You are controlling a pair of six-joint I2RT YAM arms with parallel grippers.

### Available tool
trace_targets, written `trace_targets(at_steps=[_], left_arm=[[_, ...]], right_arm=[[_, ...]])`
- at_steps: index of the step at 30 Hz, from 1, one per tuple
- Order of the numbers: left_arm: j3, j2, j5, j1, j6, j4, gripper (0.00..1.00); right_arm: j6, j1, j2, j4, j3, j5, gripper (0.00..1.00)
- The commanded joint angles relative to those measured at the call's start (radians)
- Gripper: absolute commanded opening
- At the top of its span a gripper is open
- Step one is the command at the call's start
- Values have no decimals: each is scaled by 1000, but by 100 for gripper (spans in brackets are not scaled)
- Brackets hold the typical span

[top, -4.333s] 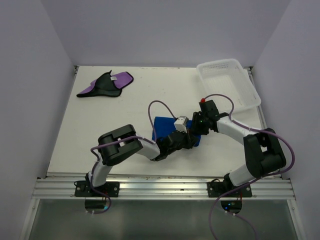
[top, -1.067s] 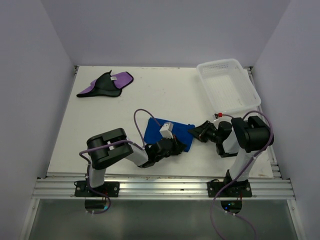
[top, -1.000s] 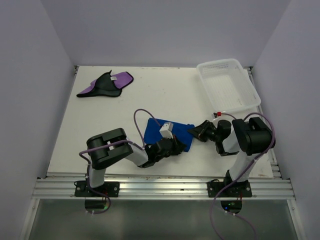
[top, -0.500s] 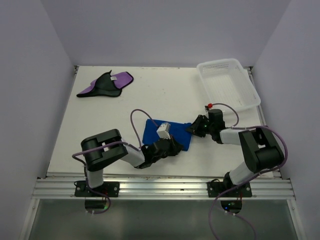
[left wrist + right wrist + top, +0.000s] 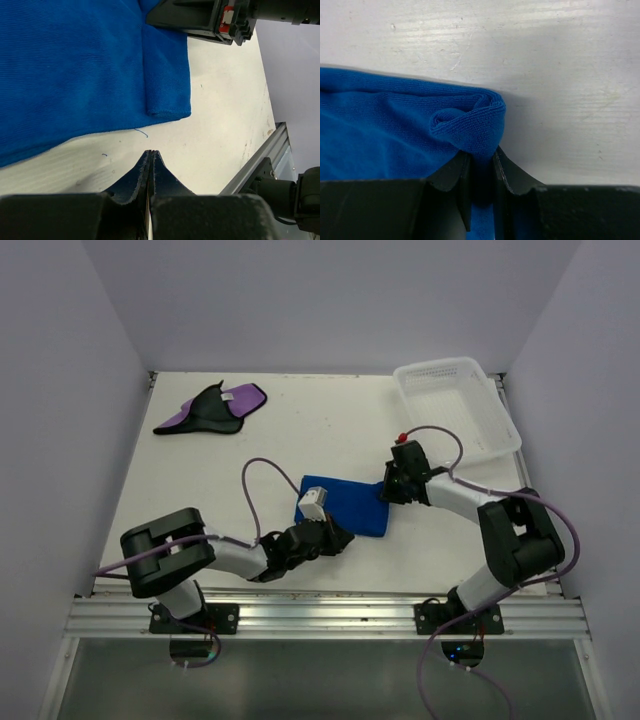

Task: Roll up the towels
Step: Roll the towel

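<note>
The blue towel (image 5: 352,500) lies flat in the middle of the table, its right edge folded over into a small roll. My right gripper (image 5: 388,490) is shut on that rolled edge; in the right wrist view the blue towel (image 5: 395,120) bulges out just past the right gripper (image 5: 481,155). My left gripper (image 5: 151,152) is shut with nothing in it and moves just above the bare table just short of the blue towel (image 5: 75,60), at its near edge; from above, the left gripper (image 5: 341,537) is at the near side. The purple towel (image 5: 212,408), black side partly up, lies crumpled at the far left.
A white mesh basket (image 5: 455,405) stands at the far right corner. The metal rail (image 5: 330,615) runs along the table's near edge, and white walls close the table in on three sides.
The right gripper has closed on the towel's right edge. The left arm has swung lower and further left, its shut gripper now off the towel's near edge.
</note>
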State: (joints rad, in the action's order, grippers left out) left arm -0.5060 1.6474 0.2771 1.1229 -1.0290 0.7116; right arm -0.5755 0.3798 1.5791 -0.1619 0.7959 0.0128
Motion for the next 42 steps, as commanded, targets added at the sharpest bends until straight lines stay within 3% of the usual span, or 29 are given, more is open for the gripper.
trace_targets(at_steps=[1, 8, 16, 23, 37, 42], left_arm=[[33, -89, 43, 6, 32, -15, 0], [50, -110, 63, 6, 33, 8, 0], [84, -164, 92, 6, 21, 29, 0], [158, -204, 138, 15, 7, 87, 0], [143, -150, 172, 60, 10, 173, 0], [124, -147, 208, 89, 36, 173, 0]], right_arm=[[75, 37, 33, -250, 101, -207, 0], [66, 149, 140, -510, 325, -391, 0], [-23, 295, 375, -823, 616, -621, 0], [-81, 350, 501, -942, 742, -678, 0], [-228, 415, 766, -1199, 997, -784, 0], [-241, 426, 832, -1206, 1036, -771, 0]])
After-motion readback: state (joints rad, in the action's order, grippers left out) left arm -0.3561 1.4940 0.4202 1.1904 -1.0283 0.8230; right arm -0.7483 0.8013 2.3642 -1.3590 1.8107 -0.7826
